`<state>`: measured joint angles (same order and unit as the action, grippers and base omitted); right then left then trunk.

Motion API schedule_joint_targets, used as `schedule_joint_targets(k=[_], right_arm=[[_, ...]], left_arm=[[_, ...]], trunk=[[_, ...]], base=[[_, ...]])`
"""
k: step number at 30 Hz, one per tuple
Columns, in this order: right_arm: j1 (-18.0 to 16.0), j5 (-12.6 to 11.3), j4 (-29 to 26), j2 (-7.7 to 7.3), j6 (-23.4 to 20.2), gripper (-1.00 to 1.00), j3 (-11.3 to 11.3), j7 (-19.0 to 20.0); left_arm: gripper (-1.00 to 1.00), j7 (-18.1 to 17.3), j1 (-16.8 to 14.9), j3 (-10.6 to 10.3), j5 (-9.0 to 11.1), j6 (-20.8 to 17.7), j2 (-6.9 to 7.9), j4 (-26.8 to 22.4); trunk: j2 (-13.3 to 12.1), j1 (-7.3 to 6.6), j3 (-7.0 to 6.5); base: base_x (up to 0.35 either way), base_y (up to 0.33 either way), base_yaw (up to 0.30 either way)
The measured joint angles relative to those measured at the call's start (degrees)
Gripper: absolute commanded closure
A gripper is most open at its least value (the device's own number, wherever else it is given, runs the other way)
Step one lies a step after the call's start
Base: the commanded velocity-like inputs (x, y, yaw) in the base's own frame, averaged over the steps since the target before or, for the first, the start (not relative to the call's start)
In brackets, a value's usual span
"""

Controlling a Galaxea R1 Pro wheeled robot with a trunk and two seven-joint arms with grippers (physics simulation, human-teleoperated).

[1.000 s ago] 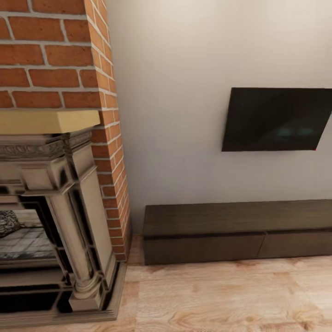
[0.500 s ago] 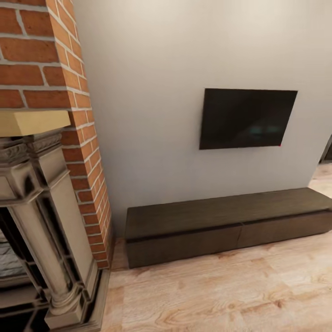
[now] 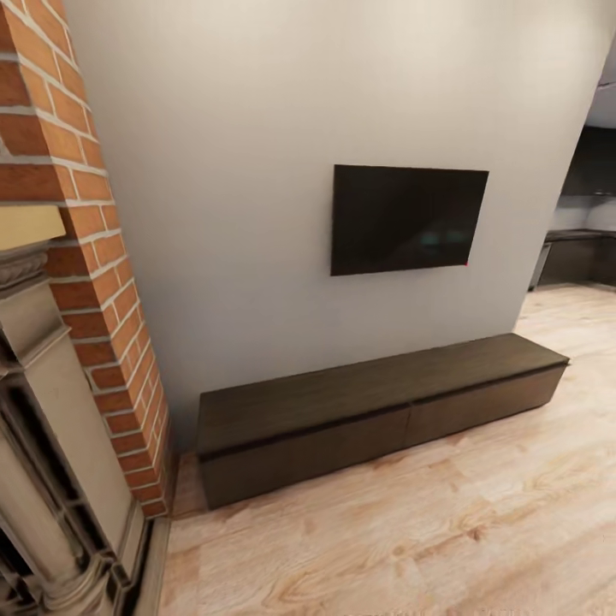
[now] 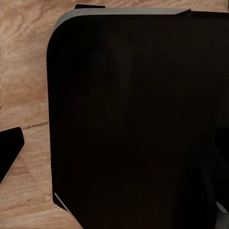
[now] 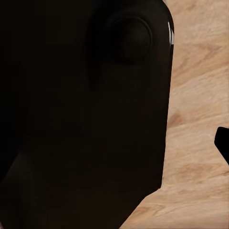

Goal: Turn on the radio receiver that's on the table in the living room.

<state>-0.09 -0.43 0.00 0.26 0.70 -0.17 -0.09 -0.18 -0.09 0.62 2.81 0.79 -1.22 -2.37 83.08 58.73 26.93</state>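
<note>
A plain pale wall takes up most of the head view, running from the left of the scene away to the right. Below it the light wood plank floor of the living room spreads across the near and right part of the scene. At the left stands a brick fireplace, its red brick column rising beside a carved stone surround at the near left corner. Against the foot of the wall sits a long, low, dark wood TV bench, its near left end close to the brick and its far end reaching right. Above the bench a dark flat screen hangs on the wall. At the far right an opening gives onto a dim further room with dark counters.

The radio receiver and the table cannot be placed from these pictures.

In the left wrist view a large black rounded robot body lies over the plank floor; the right wrist view has a similar black body over the floor. Whether either gripper is spread or pressed together cannot be told.
</note>
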Motion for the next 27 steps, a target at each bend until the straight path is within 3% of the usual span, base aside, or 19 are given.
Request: schedule_joint_targets(k=[27], right_arm=[[0.00,0.08,0.00,0.00,0.00,-1.00,0.00,0.00]], left_arm=[[-1.00,0.00,0.00,0.00,0.00,0.00,0.01,-0.08]], trunk=[[0.00,0.00,0.00]], base=[[0.000,0.000,-0.283]])
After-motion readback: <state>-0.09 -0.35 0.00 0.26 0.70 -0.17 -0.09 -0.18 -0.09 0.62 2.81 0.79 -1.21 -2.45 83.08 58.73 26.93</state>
